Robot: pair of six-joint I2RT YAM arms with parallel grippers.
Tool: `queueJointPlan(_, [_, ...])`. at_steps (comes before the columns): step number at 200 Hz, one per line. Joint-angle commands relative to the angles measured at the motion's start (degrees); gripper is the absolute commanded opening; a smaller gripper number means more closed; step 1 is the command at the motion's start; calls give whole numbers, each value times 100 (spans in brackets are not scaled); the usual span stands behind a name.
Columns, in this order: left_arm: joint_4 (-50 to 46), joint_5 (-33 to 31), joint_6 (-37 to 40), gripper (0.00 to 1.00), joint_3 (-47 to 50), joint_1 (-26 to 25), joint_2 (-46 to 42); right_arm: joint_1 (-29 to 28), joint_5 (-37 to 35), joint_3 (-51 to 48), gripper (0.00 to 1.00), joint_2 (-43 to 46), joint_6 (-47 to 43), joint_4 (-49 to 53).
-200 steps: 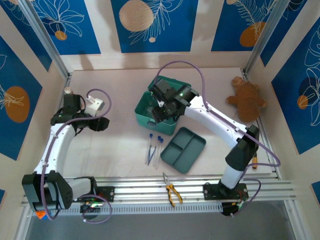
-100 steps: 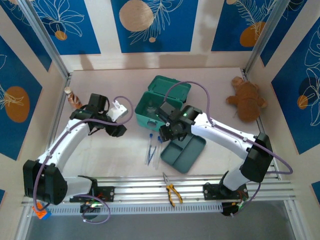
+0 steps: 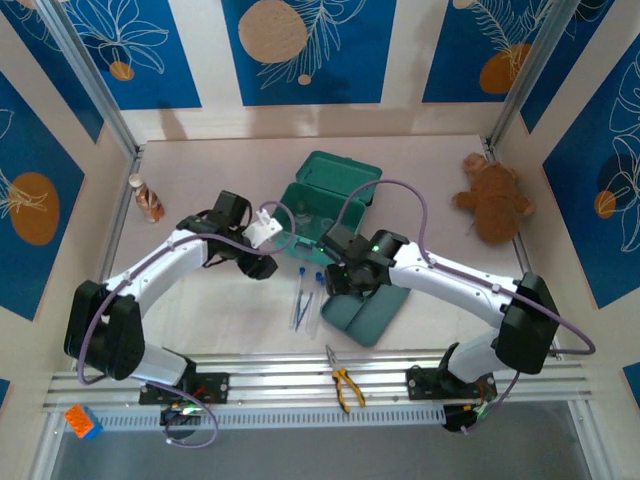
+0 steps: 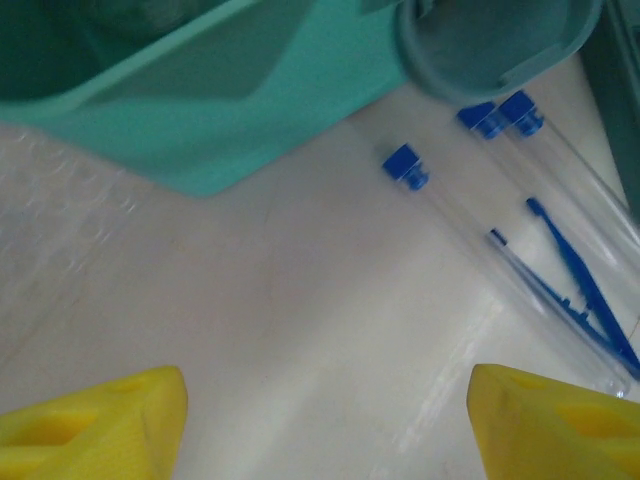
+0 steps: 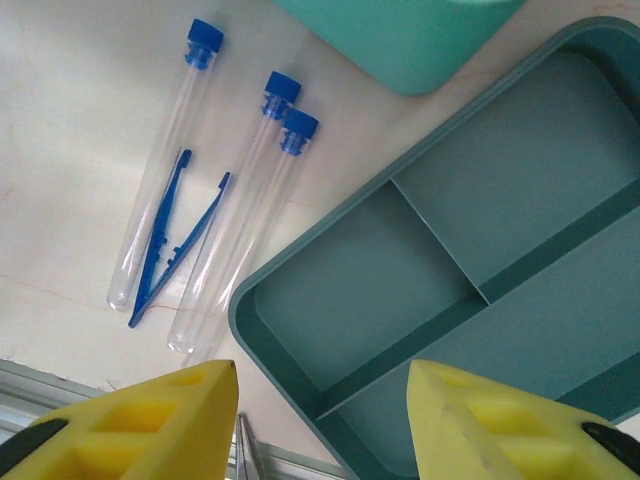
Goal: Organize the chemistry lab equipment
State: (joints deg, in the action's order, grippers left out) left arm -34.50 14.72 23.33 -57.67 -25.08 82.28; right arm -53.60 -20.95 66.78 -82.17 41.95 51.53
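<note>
Here, left end effector (image 4: 325,420) and right end effector (image 5: 315,385) gape empty near clear blue-capped test tubes (image 5: 235,212).

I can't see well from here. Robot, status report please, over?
Left gripper open, empty. Right gripper open, empty, over tray edge. Three test tubes flat on table, uncollected. Blue tweezers lying among them.

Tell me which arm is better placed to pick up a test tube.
Probably the right. The right gripper, open, hangs beside the three test tubes, above the tray corner. The left gripper, also open, sits farther off by the box.
</note>
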Motion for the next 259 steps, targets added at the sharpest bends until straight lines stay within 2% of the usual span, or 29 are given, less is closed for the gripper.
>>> queueJointPlan(1, [442,-125,-264,74,269,-348,95,56,115,-177,49,192,245,-110])
queueJointPlan(51, [1015,-224,-839,70,641,-822,265,61,107,-384,48,335,404,-149])
queueJointPlan(96, [1411,-295,-1195,70,677,-926,401,93,195,-447,47,286,506,-344])
queueJointPlan(130, [1450,-387,-1278,70,598,-1005,601,325,202,-382,46,4,650,-604])
queueJointPlan(205, [1642,-617,-1566,71,856,-1090,373,927,229,-186,46,-485,795,-1148])
queueJointPlan(259, [1769,-1090,-1812,71,941,-1253,319,1256,88,-89,47,-633,864,-1267])
